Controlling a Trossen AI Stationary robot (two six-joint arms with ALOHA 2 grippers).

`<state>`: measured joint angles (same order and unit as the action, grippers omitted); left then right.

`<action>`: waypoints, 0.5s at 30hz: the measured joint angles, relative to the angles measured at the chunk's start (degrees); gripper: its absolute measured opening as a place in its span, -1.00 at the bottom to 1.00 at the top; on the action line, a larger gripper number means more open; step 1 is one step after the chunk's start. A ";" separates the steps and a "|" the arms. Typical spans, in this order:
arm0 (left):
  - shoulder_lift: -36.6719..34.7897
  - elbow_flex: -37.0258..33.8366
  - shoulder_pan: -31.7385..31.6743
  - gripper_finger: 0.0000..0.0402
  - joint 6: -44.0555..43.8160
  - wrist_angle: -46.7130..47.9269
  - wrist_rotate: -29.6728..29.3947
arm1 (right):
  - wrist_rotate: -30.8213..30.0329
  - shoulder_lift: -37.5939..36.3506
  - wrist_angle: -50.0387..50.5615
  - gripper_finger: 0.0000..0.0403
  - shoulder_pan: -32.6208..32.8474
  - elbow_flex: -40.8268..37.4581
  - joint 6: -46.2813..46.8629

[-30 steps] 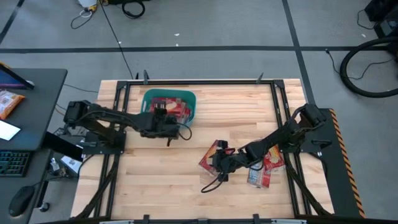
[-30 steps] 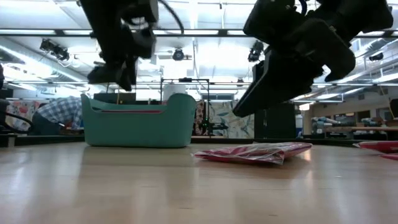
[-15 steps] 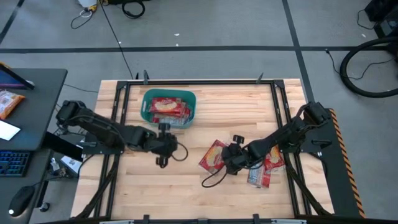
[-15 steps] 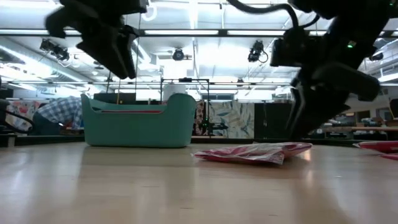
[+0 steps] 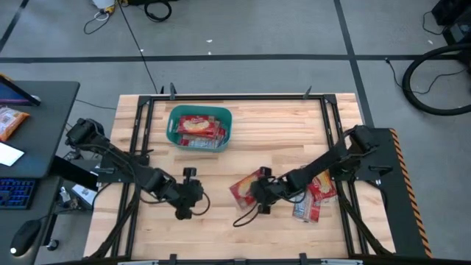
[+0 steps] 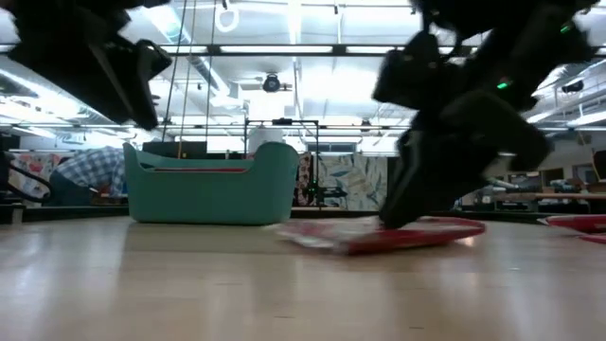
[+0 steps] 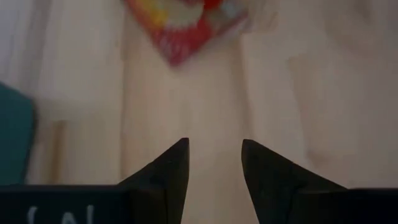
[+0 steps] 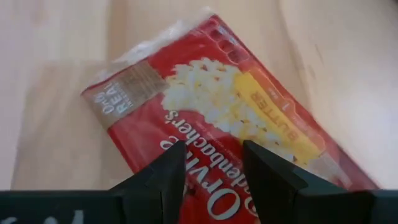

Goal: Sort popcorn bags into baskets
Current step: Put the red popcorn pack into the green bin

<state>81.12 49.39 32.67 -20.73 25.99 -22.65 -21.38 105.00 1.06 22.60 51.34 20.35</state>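
The teal basket [image 5: 171, 125] [image 6: 210, 185] stands at the table's far left with red popcorn bags [image 5: 199, 126] inside. One red popcorn bag [image 5: 243, 188] [image 8: 236, 106] [image 6: 369, 237] lies flat near the table's middle. My right gripper [image 5: 252, 193] [image 8: 211, 152] is open and down on that bag. Two more bags [image 5: 318, 193] lie under the right arm. My left gripper [image 5: 196, 196] [image 7: 214, 149] is open and empty, above bare wood near the table's front, left of the middle bag [image 7: 180, 25]. My right gripper has its open fingers [image 6: 407, 208] down on the printed top face [image 8: 211, 134] of the middle bag, slanting down from the table's right. The bag lies flat on the table under them, with nothing pinched between the fingers.
Black frame rails run along the table's left and right sides [image 5: 140, 147]. A desk to the left holds an orange packet [image 5: 11, 121] and a keyboard. Bare wood lies between the basket and the middle bag. A person [image 6: 90, 170] sits in the room behind.
My left gripper has drawn away from above the basket toward the table's near edge, and a bag now lies uncovered on top in the basket. My right gripper has come down onto the middle bag; the bag has slid slightly toward the left.
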 joint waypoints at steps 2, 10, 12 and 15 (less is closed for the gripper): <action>0.00 0.06 1.10 -0.24 -1.54 -0.95 -0.04 | 1.99 2.54 -7.18 -0.18 -1.49 0.31 -2.54; 0.00 0.09 2.62 -0.24 -2.72 -3.54 -0.15 | 3.08 11.27 -20.42 -0.18 -6.88 8.38 -9.34; 0.00 0.09 2.54 -0.24 -2.72 -4.09 -0.34 | 3.06 12.58 -20.56 -0.18 -7.40 11.94 -11.28; 0.26 0.11 2.49 -0.24 -3.31 -5.02 -2.27 | 3.00 13.08 -17.18 -0.18 -7.52 16.01 -14.65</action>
<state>81.38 49.50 35.16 -24.04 20.97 -24.92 -18.38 118.09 -16.12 15.08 67.35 5.69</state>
